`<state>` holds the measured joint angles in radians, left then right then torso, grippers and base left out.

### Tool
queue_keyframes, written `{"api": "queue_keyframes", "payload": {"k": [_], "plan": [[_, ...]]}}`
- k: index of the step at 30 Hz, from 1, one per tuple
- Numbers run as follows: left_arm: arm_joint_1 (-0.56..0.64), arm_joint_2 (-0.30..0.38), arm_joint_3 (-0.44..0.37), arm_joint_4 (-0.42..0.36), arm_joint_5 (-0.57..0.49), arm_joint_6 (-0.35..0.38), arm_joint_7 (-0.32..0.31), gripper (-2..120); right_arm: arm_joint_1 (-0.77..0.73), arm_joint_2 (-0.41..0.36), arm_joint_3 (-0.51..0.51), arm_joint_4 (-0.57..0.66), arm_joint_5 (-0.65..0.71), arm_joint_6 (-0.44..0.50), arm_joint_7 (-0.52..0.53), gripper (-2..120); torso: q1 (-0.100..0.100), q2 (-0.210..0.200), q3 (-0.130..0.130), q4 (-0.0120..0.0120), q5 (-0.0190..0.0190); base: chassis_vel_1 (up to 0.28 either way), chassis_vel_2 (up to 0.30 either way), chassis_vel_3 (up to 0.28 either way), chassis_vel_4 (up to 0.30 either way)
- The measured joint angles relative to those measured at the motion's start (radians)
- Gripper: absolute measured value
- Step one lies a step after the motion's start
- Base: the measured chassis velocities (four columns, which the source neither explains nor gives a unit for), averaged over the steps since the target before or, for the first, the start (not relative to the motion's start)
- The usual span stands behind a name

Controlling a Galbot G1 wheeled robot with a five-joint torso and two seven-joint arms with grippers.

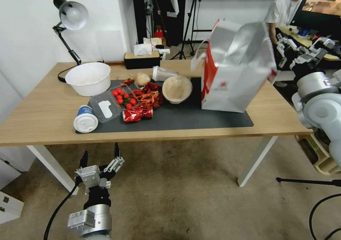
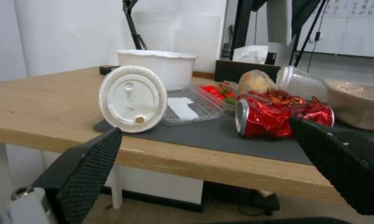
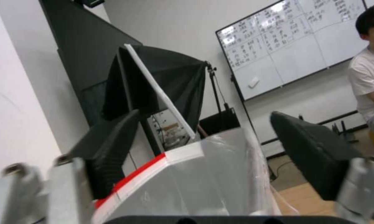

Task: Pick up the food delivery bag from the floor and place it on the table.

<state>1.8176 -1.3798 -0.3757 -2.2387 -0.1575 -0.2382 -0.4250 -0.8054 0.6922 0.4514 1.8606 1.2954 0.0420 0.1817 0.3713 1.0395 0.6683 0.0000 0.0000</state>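
Food delivery bag [image 1: 237,67] off the floor [image 1: 170,190] and on the table [image 1: 39,115]: base at the right end of the dark grey mat [image 1: 184,117], tilted, foil-lined mouth gaping upward, red side toward the clutter of bowls and a crushed red can [image 1: 136,113]. Right gripper [image 3: 203,155] at the bag's open top, fingers spread wide to the right of the rim and clear of it, pinching nothing. Left gripper [image 1: 101,158] parked low in front of the table edge, above the floor, fingers spread, empty.

Judged: placing step, release made or all but made. Next move calls for a clean lift away from the rim without snagging the foil or a strap, bag looking liable to tip.
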Motion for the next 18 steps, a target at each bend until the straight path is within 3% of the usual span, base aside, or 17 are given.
{"api": "queue_keyframes", "payload": {"k": [2, 5, 15, 18], "plan": [[0.001, 0.0, 0.0, -0.004, 0.0, 0.0, 0.001, 100, -0.02, 0.0, 0.007, 0.013, 0.0, -0.004, -0.002, 96, 0.0, 0.0, 0.0, 0.0, 0.0, 0.0, 0.0, 0.0, 0.0], [0.0, 0.0, -0.001, -0.008, 0.001, 0.0, 0.003, 100, -0.032, 0.001, 0.013, 0.02, 0.0, -0.006, -0.002, 100, 0.0, 0.0, 0.0, 0.0, 0.0, 0.0, 0.0, 0.0, 0.0], [0.0, 0.001, -0.003, -0.014, 0.001, 0.002, 0.004, 100, -0.071, 0.001, 0.032, 0.034, -0.021, -0.01, -0.003, 100, 0.0, 0.0, 0.0, 0.0, 0.0, 0.0, 0.0, 0.0, 0.0], [0.0, 0.004, -0.005, -0.017, 0.0, 0.002, 0.007, 100, -0.118, 0.002, 0.052, 0.057, -0.112, -0.003, -0.012, 100, 0.0, 0.0, 0.0, 0.0001, 0.0, 0.0, 0.0, 0.0, 0.0]]}}
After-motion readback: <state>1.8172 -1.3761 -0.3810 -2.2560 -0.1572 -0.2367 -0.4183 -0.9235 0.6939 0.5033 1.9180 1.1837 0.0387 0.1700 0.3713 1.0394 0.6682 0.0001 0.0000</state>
